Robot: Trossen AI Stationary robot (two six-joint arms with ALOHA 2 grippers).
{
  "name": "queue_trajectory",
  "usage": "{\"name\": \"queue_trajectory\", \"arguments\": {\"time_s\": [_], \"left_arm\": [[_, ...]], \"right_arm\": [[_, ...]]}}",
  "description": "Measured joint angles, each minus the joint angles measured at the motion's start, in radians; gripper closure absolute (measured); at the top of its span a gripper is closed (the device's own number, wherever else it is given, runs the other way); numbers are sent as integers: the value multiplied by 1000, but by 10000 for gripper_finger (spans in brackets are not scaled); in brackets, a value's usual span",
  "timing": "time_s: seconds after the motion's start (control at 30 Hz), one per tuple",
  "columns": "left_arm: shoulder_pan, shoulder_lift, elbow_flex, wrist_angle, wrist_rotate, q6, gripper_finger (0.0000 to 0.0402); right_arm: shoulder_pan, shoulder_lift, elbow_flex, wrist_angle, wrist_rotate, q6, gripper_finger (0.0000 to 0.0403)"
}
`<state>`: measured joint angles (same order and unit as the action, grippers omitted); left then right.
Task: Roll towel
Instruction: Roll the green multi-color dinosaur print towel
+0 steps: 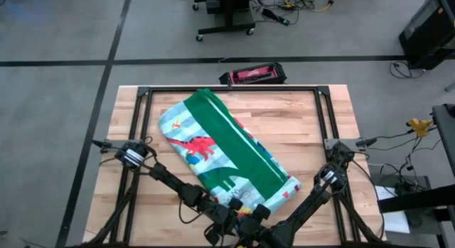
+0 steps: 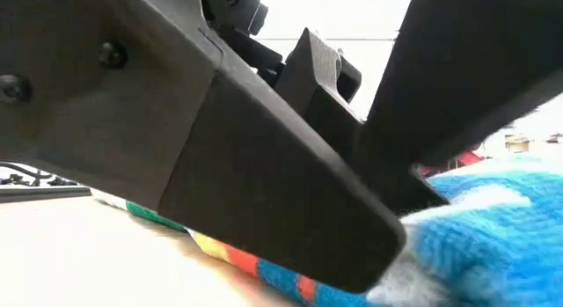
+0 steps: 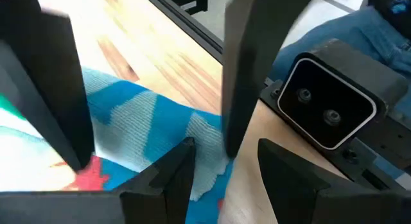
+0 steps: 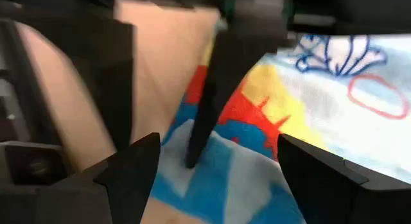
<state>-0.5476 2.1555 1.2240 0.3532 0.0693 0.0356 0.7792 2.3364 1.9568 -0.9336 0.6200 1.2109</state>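
The towel [image 1: 220,152] lies slantwise on the wooden table, folded, with a broad green band along its middle and dinosaur print on either side. Its near corner [image 1: 245,207] lies by the table's front edge. Both grippers meet at that corner. My left gripper [image 1: 233,219] comes in low from the left, and its open fingers [image 3: 164,179] stand on either side of the corner's edge [image 3: 209,176]. My right gripper [image 1: 259,215] comes from the right and is open wide above the printed cloth [image 4: 225,179]. My left gripper has the corner's edge between its open fingers. One fingertip [image 4: 192,161] comes down to the blue-white cloth, but I cannot tell whether it touches. My right gripper's two tips [image 3: 77,161] stand close over the same corner. Whether they touch the cloth cannot be told.
A black frame [image 1: 234,89] runs along the table's far side and down both sides. A black and red case [image 1: 252,75] lies just beyond the far edge. The low camera's box [image 3: 327,102] stands at the front edge beside the grippers. Bare wood [image 1: 306,127] lies right of the towel.
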Motion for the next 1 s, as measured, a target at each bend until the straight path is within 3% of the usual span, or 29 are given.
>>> {"name": "queue_trajectory", "arguments": {"time_s": [0.23, 0.33, 0.5, 0.7, 1.0], "left_arm": [[0, 0, -1, -5, 0, -18, 244], [0, 0, -3, -6, 0, -20, 244], [0, 1, -3, -7, 0, -29, 244], [0, 2, -4, -7, 1, -37, 244], [0, 2, -5, -8, 1, -59, 244]], "right_arm": [[54, -110, -5, -266, 11, 107, 117], [109, -151, -41, -423, -20, 262, 123], [207, -242, -176, -540, -109, 570, 123], [242, -347, -415, -493, -269, 680, 130], [193, -525, -790, -137, -280, 579, 146]]}}
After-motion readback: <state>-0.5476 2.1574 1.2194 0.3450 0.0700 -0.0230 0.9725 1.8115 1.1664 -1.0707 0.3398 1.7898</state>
